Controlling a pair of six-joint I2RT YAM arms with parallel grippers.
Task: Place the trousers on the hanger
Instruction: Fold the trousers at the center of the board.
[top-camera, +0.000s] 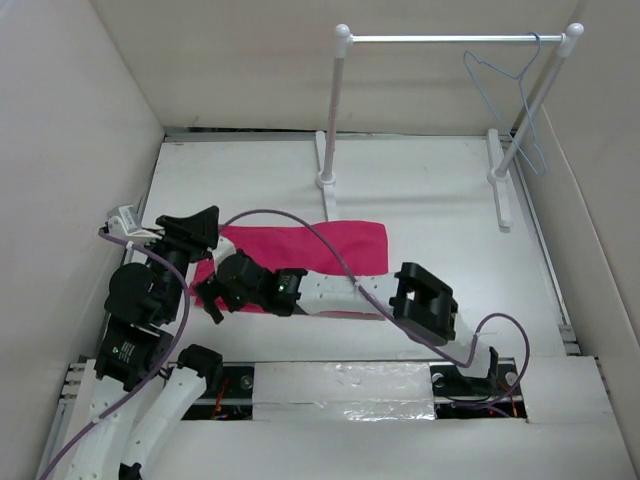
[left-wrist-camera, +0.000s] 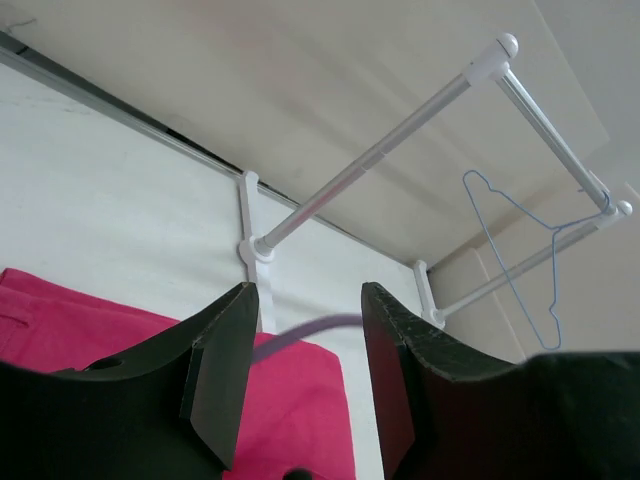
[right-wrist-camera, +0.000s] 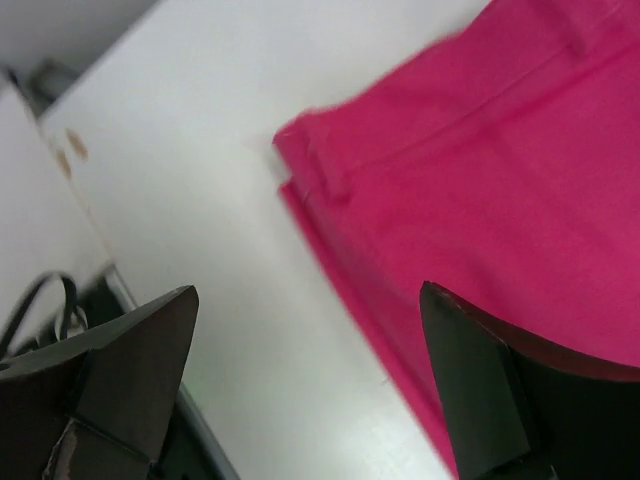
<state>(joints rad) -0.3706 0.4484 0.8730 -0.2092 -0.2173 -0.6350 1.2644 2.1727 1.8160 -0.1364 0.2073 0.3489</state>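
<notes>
The magenta trousers (top-camera: 340, 245) lie folded flat on the white table, in front of the rack. They also show in the left wrist view (left-wrist-camera: 60, 320) and the right wrist view (right-wrist-camera: 500, 170). The pale-blue wire hanger (top-camera: 520, 80) hangs from the right end of the rack's silver bar, and is seen from the left wrist (left-wrist-camera: 553, 290). My left gripper (top-camera: 205, 232) is open and empty above the trousers' left end (left-wrist-camera: 305, 340). My right gripper (top-camera: 212, 298) is wide open and empty, low over the trousers' near-left edge (right-wrist-camera: 310, 370).
The white-posted rack (top-camera: 450, 39) stands at the back of the table (top-camera: 430, 200), its two feet on the surface. A purple cable (top-camera: 320, 235) arcs over the trousers. White walls (top-camera: 80, 150) close in the left, back and right sides.
</notes>
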